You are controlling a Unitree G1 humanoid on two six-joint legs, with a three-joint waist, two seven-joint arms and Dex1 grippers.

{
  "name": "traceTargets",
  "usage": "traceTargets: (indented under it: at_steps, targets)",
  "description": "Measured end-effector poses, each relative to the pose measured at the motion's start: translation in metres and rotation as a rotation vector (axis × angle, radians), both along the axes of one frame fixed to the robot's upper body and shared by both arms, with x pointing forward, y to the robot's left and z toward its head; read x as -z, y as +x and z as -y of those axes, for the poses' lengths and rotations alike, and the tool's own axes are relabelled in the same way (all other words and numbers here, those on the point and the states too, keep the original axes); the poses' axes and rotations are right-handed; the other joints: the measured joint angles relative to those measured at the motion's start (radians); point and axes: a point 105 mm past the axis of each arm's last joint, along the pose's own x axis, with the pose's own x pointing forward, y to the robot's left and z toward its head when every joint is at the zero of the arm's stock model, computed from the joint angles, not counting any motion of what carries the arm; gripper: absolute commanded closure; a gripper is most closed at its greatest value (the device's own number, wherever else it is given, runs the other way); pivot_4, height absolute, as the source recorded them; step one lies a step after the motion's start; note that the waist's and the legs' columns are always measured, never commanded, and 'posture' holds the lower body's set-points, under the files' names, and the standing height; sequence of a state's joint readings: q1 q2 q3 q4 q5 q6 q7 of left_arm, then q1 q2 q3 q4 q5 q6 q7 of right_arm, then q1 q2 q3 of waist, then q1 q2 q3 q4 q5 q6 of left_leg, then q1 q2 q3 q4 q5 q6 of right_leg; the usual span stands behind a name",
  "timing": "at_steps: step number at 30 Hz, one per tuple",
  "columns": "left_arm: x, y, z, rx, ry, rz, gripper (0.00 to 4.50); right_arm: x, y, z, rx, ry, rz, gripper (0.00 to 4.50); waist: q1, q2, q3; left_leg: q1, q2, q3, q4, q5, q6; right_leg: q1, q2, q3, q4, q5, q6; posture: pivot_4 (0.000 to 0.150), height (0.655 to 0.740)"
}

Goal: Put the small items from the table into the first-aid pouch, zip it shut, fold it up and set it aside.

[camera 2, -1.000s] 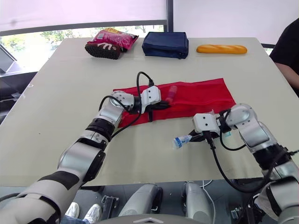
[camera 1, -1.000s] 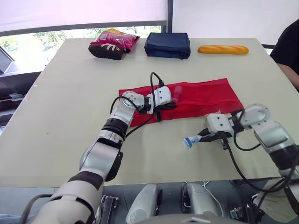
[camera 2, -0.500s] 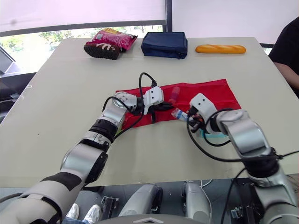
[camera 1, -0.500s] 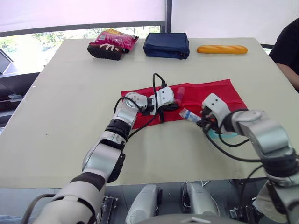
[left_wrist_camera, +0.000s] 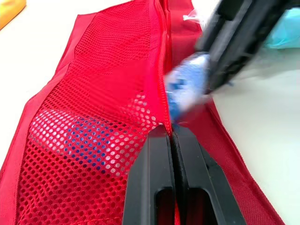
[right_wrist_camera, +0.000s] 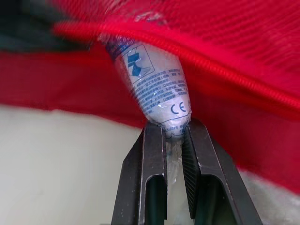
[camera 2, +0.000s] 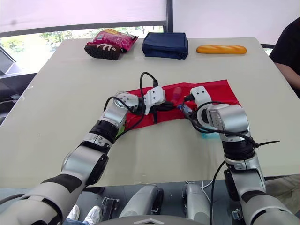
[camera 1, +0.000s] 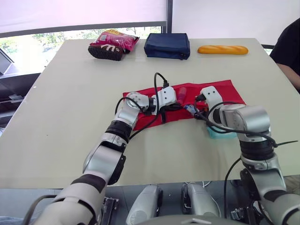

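Since a second ago the right gripper (right_wrist_camera: 166, 129) has carried the wrapped packet (right_wrist_camera: 150, 79) from the near part of the table (camera 1: 70, 84) up to the first-aid pouch (camera 1: 220, 91), where its nose now pokes in under the zip edge. Its two fingers are closed on the packet's crimped tail, with the fat end leading. The left gripper (left_wrist_camera: 172, 133) is shut tight on the pouch's red zip edge, lifting it to hold the pocket open. The packet looks light and soft: a roll inside glossy, crinkly film printed in blue. That film is likely slippery, so the flat sealed tail is the surer place to pinch. The pouch is limp fabric, open mesh over plain red cloth with a corded zip, and will sag wherever it is not held. Something blue (left_wrist_camera: 79, 140) already lies behind the mesh. A teal item (camera 1: 215, 133) rests on the table beside the pouch, near the right arm.
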State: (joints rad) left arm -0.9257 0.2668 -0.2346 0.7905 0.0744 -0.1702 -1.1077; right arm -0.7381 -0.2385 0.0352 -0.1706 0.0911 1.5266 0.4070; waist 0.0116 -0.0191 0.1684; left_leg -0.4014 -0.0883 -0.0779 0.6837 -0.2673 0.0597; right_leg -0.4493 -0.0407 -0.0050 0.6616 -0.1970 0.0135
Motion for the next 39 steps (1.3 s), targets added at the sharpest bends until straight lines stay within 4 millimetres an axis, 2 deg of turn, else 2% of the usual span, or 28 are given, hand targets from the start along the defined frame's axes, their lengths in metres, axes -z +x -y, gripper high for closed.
traceTargets:
  at_steps: [5, 15, 16, 18, 19, 25, 30, 34, 37, 39]
  targets:
    - [0.007, -0.006, 0.003, 0.016, -0.001, -0.021, 4.50, -0.002, 0.005, -0.013, 0.043, 0.078, -0.004, 4.50, -0.004, 0.000, 0.000, 0.000, 0.000, 0.000, -0.001, 0.000, 0.000, -0.001, 0.000, 0.000, 0.000, 0.000, 0.000, 0.150, 0.7395]
    - [0.004, -0.011, 0.012, 0.037, -0.013, -0.014, 4.50, -0.005, 0.007, -0.033, 0.093, 0.172, -0.002, 4.50, -0.010, 0.001, 0.000, 0.000, 0.000, 0.000, -0.001, 0.000, 0.000, -0.001, 0.000, 0.001, 0.000, 0.000, 0.000, 0.150, 0.7395]
    - [0.003, -0.011, 0.012, 0.037, -0.013, -0.013, 4.50, -0.005, 0.008, -0.034, 0.098, 0.173, 0.007, 3.74, -0.014, 0.001, 0.000, 0.000, 0.000, 0.000, -0.001, 0.000, 0.000, -0.001, 0.000, 0.001, 0.000, 0.000, 0.000, 0.150, 0.7395]
    - [0.003, -0.011, 0.012, 0.036, -0.013, -0.013, 4.50, -0.005, 0.009, -0.034, 0.105, 0.171, 0.016, 3.23, -0.018, 0.001, 0.000, 0.000, 0.000, 0.000, -0.002, 0.000, 0.000, -0.001, 0.000, 0.001, 0.000, 0.000, 0.000, 0.150, 0.7395]
    - [0.003, -0.011, 0.011, 0.035, -0.011, -0.013, 4.50, -0.004, 0.009, -0.032, 0.115, 0.168, 0.021, 2.54, -0.020, 0.001, 0.000, 0.000, 0.000, 0.000, -0.002, 0.000, 0.000, -0.001, 0.000, 0.001, 0.000, 0.000, 0.000, 0.150, 0.7395]
    - [0.005, -0.010, 0.008, 0.027, -0.004, -0.020, 4.50, -0.005, 0.006, -0.025, 0.104, 0.147, 0.053, 2.54, -0.025, 0.002, 0.000, 0.000, 0.000, 0.000, -0.002, 0.000, 0.000, -0.002, 0.001, 0.001, 0.000, 0.000, 0.000, 0.150, 0.7395]
    - [0.005, -0.004, 0.003, 0.007, 0.005, -0.028, 4.50, -0.016, -0.004, -0.021, 0.000, 0.108, 0.120, 2.54, -0.025, 0.002, 0.000, 0.000, 0.000, 0.000, -0.002, 0.000, 0.000, -0.002, 0.001, 0.001, 0.000, 0.000, 0.000, 0.150, 0.7395]
    - [0.006, -0.002, 0.003, 0.000, 0.007, -0.035, 4.50, -0.015, -0.013, -0.013, -0.092, 0.028, 0.195, 2.54, -0.025, 0.002, 0.000, 0.000, 0.000, 0.000, -0.002, 0.000, 0.000, -0.001, 0.001, 0.000, -0.001, 0.000, 0.000, 0.150, 0.7395]
    - [0.005, 0.000, 0.002, -0.003, 0.009, -0.030, 4.50, -0.014, -0.017, -0.006, -0.137, -0.021, 0.249, 3.16, -0.025, 0.002, 0.000, 0.000, 0.000, 0.000, -0.002, 0.000, 0.000, -0.001, 0.001, 0.001, -0.001, 0.000, 0.000, 0.150, 0.7395]
    - [0.004, 0.001, 0.003, -0.002, 0.007, -0.030, 4.50, -0.015, -0.020, -0.003, -0.169, -0.045, 0.300, 3.92, -0.025, 0.002, 0.000, 0.000, 0.000, 0.000, -0.002, 0.000, 0.000, -0.001, 0.001, 0.001, -0.001, 0.000, 0.000, 0.150, 0.7395]
